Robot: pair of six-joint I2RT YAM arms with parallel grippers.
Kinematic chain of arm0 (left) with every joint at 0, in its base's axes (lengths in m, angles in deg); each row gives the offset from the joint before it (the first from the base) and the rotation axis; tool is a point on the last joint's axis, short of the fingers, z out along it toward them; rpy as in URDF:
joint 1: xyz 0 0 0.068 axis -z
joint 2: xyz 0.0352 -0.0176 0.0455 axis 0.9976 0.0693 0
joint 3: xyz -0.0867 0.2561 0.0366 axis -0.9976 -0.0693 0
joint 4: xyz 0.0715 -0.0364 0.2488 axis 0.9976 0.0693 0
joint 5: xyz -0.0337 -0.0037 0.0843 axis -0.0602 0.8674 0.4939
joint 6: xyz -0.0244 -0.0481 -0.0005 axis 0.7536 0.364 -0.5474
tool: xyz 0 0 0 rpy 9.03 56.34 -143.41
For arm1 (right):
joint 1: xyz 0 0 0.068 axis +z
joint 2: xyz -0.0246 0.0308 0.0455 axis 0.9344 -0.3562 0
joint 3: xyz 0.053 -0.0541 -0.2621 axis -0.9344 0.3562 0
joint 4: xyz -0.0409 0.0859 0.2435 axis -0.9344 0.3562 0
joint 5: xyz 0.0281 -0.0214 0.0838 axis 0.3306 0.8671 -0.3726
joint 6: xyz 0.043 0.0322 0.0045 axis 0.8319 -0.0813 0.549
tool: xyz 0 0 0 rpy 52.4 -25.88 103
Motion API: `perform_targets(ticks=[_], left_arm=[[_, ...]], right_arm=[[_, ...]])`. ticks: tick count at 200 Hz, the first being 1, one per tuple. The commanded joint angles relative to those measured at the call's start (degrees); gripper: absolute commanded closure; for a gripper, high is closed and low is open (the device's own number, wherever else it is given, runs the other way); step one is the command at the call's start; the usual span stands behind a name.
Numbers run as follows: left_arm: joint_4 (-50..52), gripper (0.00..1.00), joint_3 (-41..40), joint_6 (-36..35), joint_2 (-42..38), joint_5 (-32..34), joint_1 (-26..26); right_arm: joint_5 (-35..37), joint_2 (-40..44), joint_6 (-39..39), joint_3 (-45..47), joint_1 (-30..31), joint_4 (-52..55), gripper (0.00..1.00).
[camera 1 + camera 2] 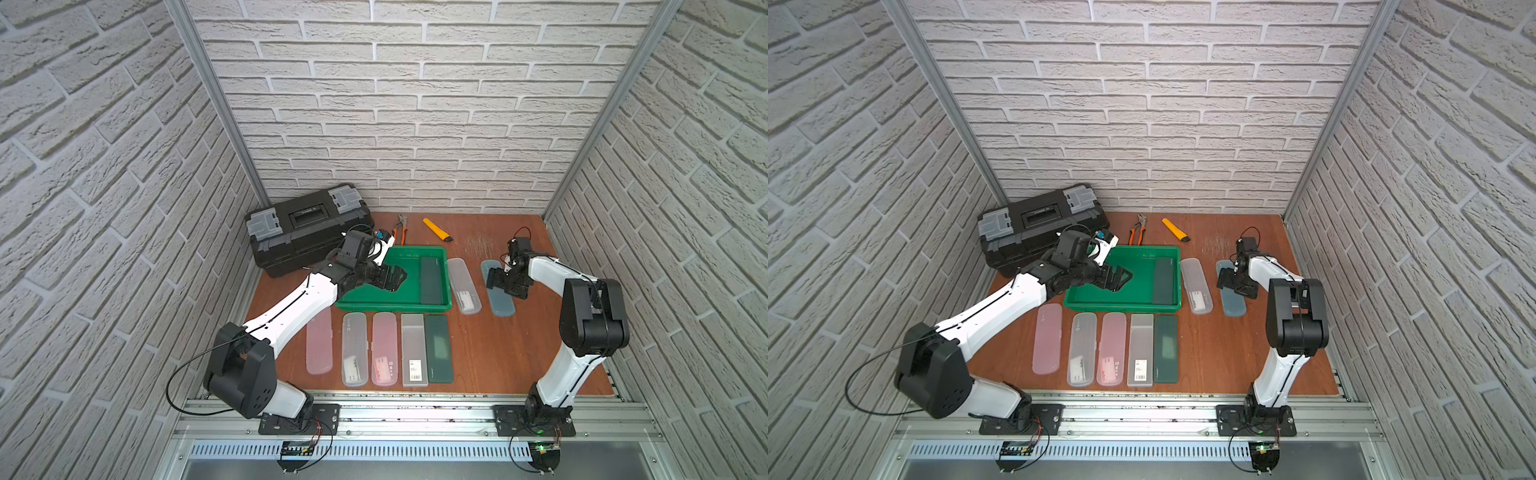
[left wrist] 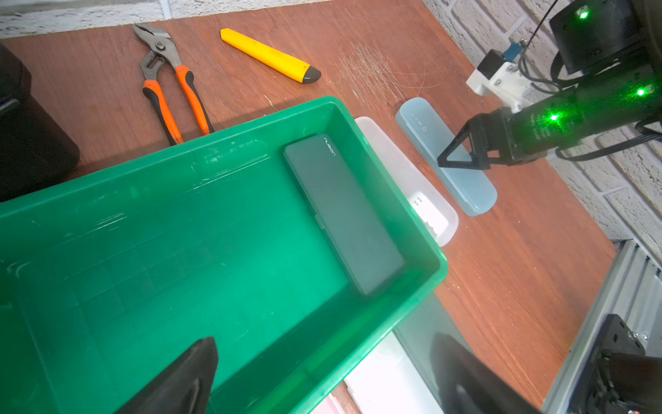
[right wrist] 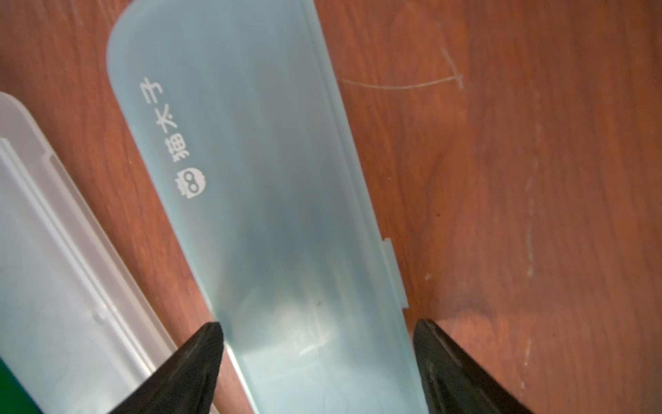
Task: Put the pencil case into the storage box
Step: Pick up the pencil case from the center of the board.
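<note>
Right gripper point(image 3: 317, 324) straddles the blue pencil case point(image 3: 250, 179) crosswise, jaws at its width, grip unclear; storage box point(image 1: 399, 306) lies to its left.

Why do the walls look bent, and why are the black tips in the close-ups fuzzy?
In both top views a wide lens splays the brick walls outward, and the front rail glares white. In the left wrist view the left gripper sits too near the lens to be sharp; in the right wrist view the right gripper blurs likewise.
</note>
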Motion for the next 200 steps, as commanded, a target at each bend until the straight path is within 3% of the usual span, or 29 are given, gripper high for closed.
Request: perform_targets(ticks=[1, 25, 99, 129, 154, 175, 200], left_arm=[[-0.31, 0.01, 1.61, -0.03, 0.39, 0.19, 0.20], [-0.07, 0.02, 1.71, -0.04, 0.27, 0.27, 0.19], [0.11, 0.02, 1.48, -0.46, -0.70, 0.64, 0.20], [0.47, 0.02, 1.87, -1.36, -1.85, 1.14, 0.20], [-3.40, 0.02, -1.94, -1.96, -7.88, 3.17, -1.52], [-10.51, 0.02, -6.74, 0.42, -12.46, -2.22, -3.46], [-12.50, 0.02, -7.42, 0.73, -13.43, -7.26, -3.47]], right_arm=[[1.75, 3.30, -0.44, 3.83, 0.03, 1.96, 0.12], [1.17, 5.93, -0.75, 6.19, 0.46, 2.17, 0.08], [5.25, 5.32, 0.68, 8.97, 3.90, 4.10, 0.08], [6.58, 4.45, 1.55, 9.42, 4.98, 3.65, 0.17], [6.90, 6.32, 2.12, 10.26, 5.25, 2.85, 0.28], [7.45, 9.49, 2.54, 10.33, 6.00, 3.94, 0.38], [9.30, 13.80, 2.83, 7.88, 7.98, 8.47, 0.39]])
